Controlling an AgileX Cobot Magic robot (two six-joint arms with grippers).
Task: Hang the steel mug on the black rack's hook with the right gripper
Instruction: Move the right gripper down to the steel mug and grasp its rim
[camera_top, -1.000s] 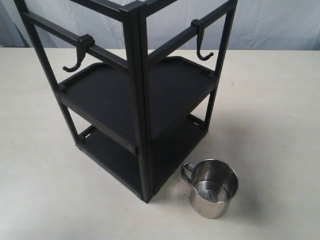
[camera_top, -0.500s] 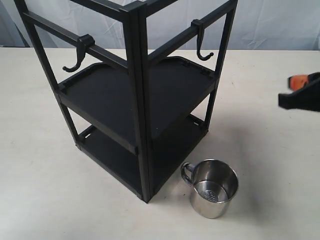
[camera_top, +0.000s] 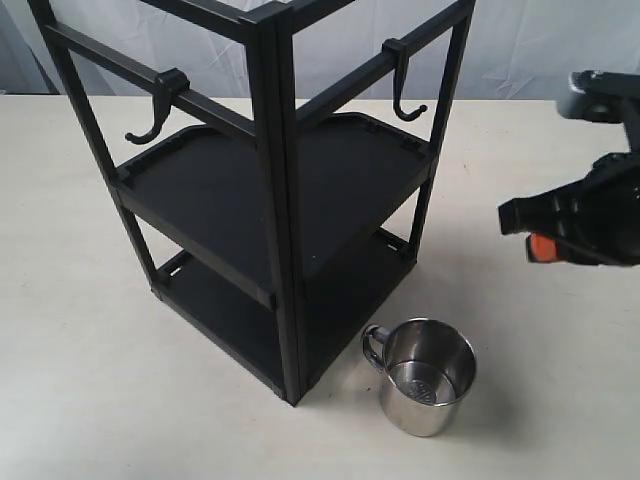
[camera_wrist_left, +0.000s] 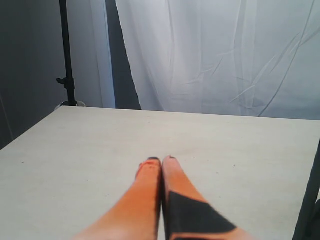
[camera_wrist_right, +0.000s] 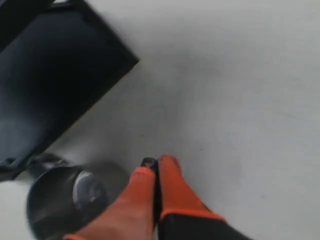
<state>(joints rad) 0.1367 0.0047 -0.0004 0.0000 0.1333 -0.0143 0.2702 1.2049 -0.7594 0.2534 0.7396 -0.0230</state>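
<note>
The steel mug (camera_top: 426, 375) stands upright on the table by the front corner of the black rack (camera_top: 270, 200), its handle turned toward the rack. In the right wrist view the mug (camera_wrist_right: 65, 200) is blurred, beside the orange fingers. The hook (camera_top: 405, 90) with the straight shank hangs on the rack's right crossbar. My right gripper (camera_top: 520, 225) hovers above the table to the right of the rack, higher than the mug and apart from it; it (camera_wrist_right: 156, 165) is shut on nothing. My left gripper (camera_wrist_left: 161, 161) is shut and empty over bare table.
A second black hook (camera_top: 158, 110) with a wide curved arm hangs on the rack's left crossbar. White cloth backs the pale table (camera_top: 80, 380). A black stand (camera_wrist_left: 66, 75) rises beyond the table's far edge in the left wrist view.
The right gripper came in from the right edge of the exterior view, moving left and lower toward the mug. Mug and rack have not moved.
</note>
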